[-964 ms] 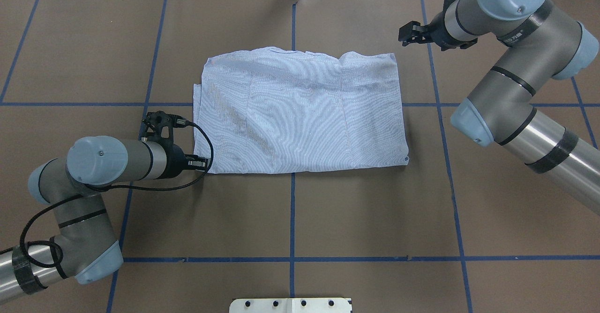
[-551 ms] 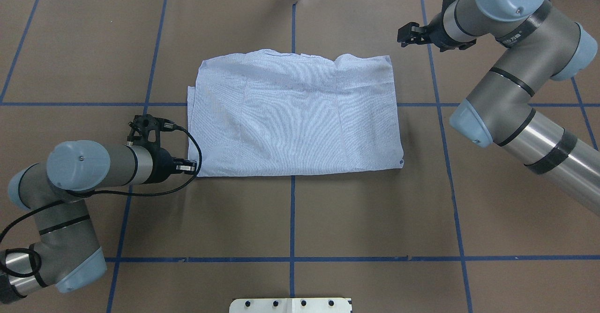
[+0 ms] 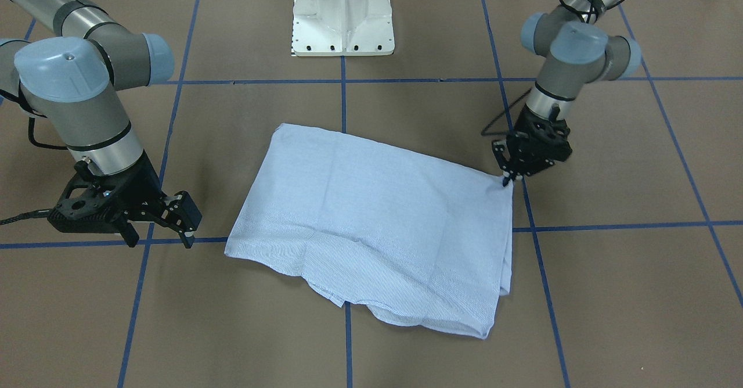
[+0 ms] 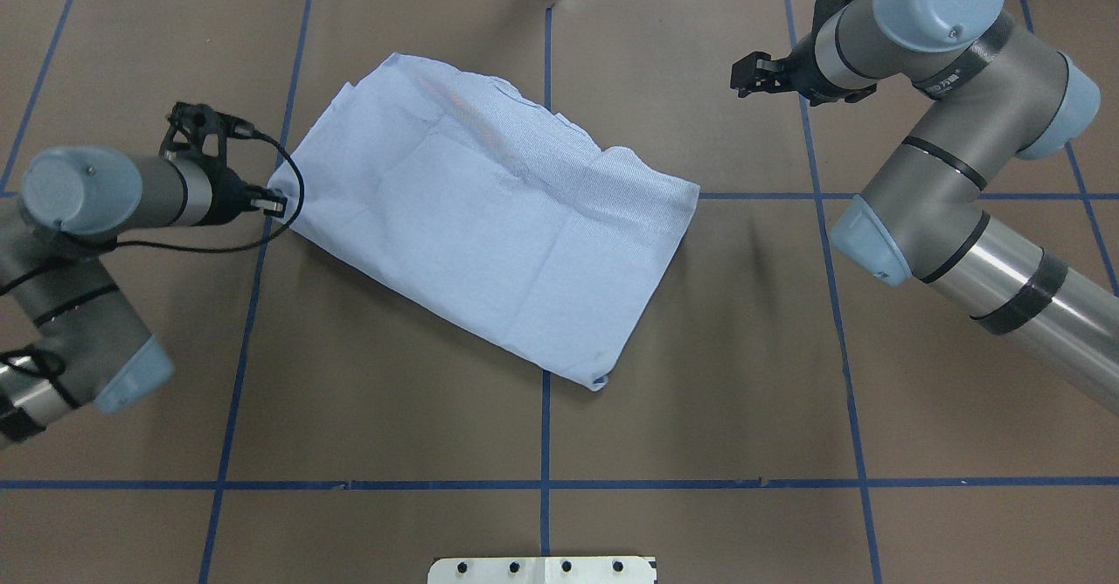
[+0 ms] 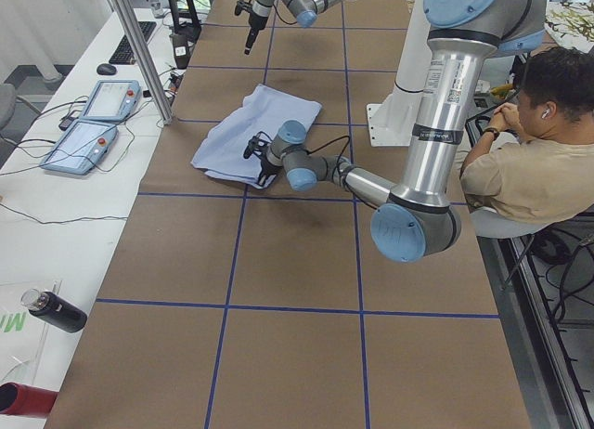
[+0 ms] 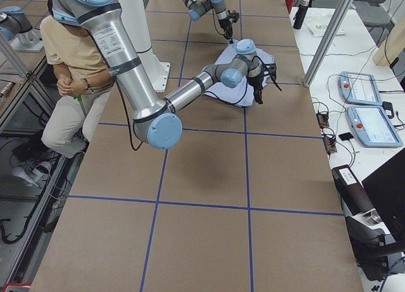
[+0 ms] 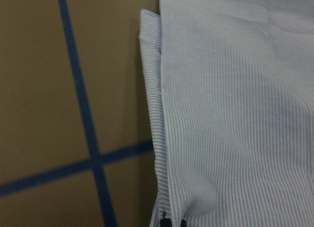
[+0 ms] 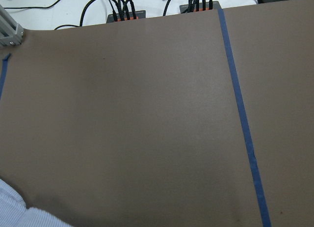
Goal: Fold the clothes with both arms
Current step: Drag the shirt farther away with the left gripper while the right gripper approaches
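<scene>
Left hand (image 3: 507, 180) clenched on a corner of the shirt (image 3: 377, 225); right hand (image 3: 161, 232) splayed, well apart.

The left arm (image 4: 96, 195) is stretched out over the table on its own side, reaching to the shirt. The left gripper (image 4: 274, 203) is pinched closed on a corner of the shirt (image 4: 489, 225), fingers pretty much buried in the fabric. The right arm (image 4: 948, 151) is bent sharply at the elbow and reached out on its own side. The right gripper (image 4: 740, 79) is held well off the cloth, with its fingers spread wide apart.
</scene>
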Action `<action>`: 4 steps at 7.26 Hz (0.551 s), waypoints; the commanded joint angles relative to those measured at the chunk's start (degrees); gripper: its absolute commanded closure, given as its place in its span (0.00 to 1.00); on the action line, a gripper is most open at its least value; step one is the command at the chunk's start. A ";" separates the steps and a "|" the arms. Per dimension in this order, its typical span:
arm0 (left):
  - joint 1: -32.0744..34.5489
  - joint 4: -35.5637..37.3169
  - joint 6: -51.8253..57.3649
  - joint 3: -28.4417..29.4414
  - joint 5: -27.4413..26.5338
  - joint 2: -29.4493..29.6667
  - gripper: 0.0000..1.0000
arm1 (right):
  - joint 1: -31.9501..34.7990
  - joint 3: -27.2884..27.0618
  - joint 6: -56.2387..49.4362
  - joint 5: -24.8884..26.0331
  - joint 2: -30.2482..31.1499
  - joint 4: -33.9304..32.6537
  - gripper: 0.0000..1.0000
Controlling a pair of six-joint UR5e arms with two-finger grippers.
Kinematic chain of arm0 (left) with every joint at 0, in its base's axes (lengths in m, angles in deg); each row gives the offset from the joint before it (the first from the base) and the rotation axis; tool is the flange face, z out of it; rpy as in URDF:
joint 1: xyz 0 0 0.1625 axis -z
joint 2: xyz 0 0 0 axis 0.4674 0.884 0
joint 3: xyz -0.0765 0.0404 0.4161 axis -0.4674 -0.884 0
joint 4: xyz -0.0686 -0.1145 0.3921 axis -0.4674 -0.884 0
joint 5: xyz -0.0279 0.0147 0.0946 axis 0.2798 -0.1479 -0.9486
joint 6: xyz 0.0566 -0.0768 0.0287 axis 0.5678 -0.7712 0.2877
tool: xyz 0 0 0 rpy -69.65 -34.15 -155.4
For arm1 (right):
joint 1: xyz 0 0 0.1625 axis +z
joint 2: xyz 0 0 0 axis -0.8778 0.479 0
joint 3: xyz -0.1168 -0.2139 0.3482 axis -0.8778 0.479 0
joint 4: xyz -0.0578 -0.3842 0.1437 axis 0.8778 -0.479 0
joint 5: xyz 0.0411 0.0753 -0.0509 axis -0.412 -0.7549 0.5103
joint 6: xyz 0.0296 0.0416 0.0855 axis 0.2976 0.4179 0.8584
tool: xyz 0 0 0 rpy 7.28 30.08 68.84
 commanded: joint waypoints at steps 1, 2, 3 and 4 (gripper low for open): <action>8.10 -0.80 6.00 22.76 -0.41 16.75 1.00 | -0.61 -0.88 0.27 0.09 -0.03 0.01 0.00; 8.29 -1.07 5.83 32.09 -5.37 24.83 1.00 | -1.30 -1.32 1.75 0.18 -0.21 -0.08 0.00; 8.29 -3.16 5.74 40.01 -5.68 31.44 1.00 | -2.88 -2.20 4.46 1.31 -0.82 -0.16 0.00; 8.29 -6.57 5.74 44.70 -5.60 33.59 1.00 | -4.63 -3.16 7.01 2.45 -1.08 -0.16 0.00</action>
